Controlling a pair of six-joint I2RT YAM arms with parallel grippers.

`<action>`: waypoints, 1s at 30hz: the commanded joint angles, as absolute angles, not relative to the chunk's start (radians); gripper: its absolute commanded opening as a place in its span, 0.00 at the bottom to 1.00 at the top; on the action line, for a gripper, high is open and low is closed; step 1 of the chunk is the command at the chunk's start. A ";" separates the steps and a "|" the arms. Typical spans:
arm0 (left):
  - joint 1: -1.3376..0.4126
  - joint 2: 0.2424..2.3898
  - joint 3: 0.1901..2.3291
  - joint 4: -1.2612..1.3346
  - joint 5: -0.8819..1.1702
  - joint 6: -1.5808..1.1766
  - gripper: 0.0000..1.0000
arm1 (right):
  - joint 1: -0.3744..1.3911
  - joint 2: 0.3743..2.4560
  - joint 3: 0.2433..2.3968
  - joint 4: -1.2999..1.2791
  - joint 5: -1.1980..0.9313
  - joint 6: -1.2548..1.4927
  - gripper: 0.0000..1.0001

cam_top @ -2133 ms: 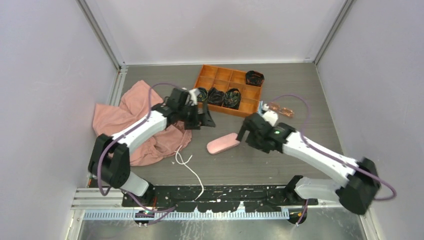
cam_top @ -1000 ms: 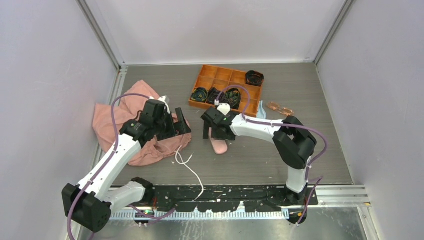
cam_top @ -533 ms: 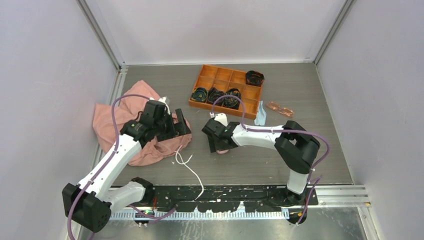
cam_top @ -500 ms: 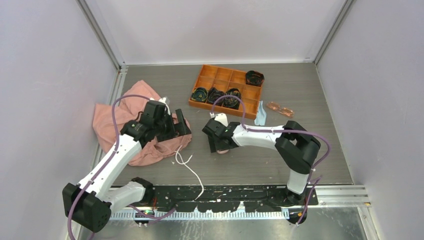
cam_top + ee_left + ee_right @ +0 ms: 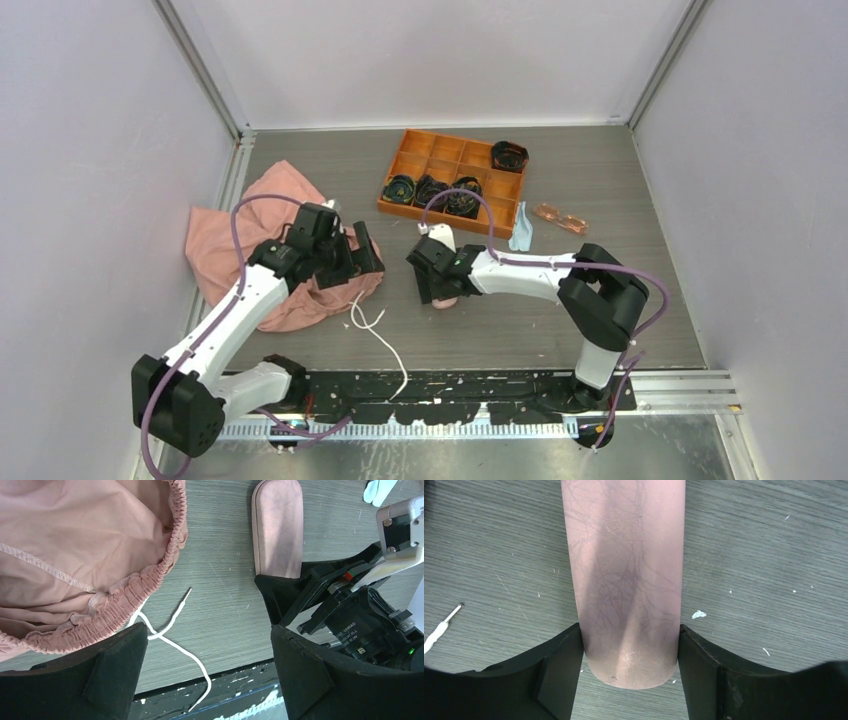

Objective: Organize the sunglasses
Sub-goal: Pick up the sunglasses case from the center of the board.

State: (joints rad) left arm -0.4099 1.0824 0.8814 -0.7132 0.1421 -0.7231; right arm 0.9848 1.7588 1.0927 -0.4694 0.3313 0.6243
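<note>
Lying nearest the arm bases, thin white cord (image 5: 380, 335) curls on grey wood-grain desk (image 5: 500, 320). Its far end reaches the gathered edge of a crumpled pink elastic-waist garment (image 5: 250, 235) at left. Jaws of the left arm (image 5: 250, 300) are spread wide above that edge and the cord, gripping nothing.

Mid-desk, jaws of the right arm (image 5: 520, 275) are clamped on one end of a pink oblong hard case (image 5: 629, 580), with both inner faces pressed to its long sides. Cannot tell whether the case rests on the desk or is just off it.

Farther back right, a small light blue cloth (image 5: 521, 232) lies flat. Just right of it, the sunglasses (image 5: 560, 217), thin frame with translucent pinkish-orange lenses, sit on the bare desk, well apart from both arms.

Farthest back is an orange divided plastic tray (image 5: 428, 152), with dark bundled items (image 5: 430, 190) in several compartments.
</note>
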 commanded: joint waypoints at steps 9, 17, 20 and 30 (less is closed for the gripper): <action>-0.403 1.081 0.901 -0.732 0.125 -0.743 0.98 | 0.967 1.668 1.100 -0.405 0.218 0.571 0.30; -0.388 0.975 0.863 -0.586 0.299 -0.711 1.00 | 0.804 1.377 0.953 -0.232 -0.184 0.727 0.30; -0.388 0.898 0.821 -0.510 0.288 -0.697 1.00 | 0.702 1.294 0.886 -0.133 -0.344 0.821 0.28; -0.330 0.936 0.722 -0.111 0.637 -0.961 1.00 | 0.597 1.261 0.686 0.393 -0.615 1.179 0.29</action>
State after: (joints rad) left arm -0.3412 0.8814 0.7906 -0.3840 0.4484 -0.8120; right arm 0.6136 1.2572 0.7357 0.0631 -0.4545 0.9806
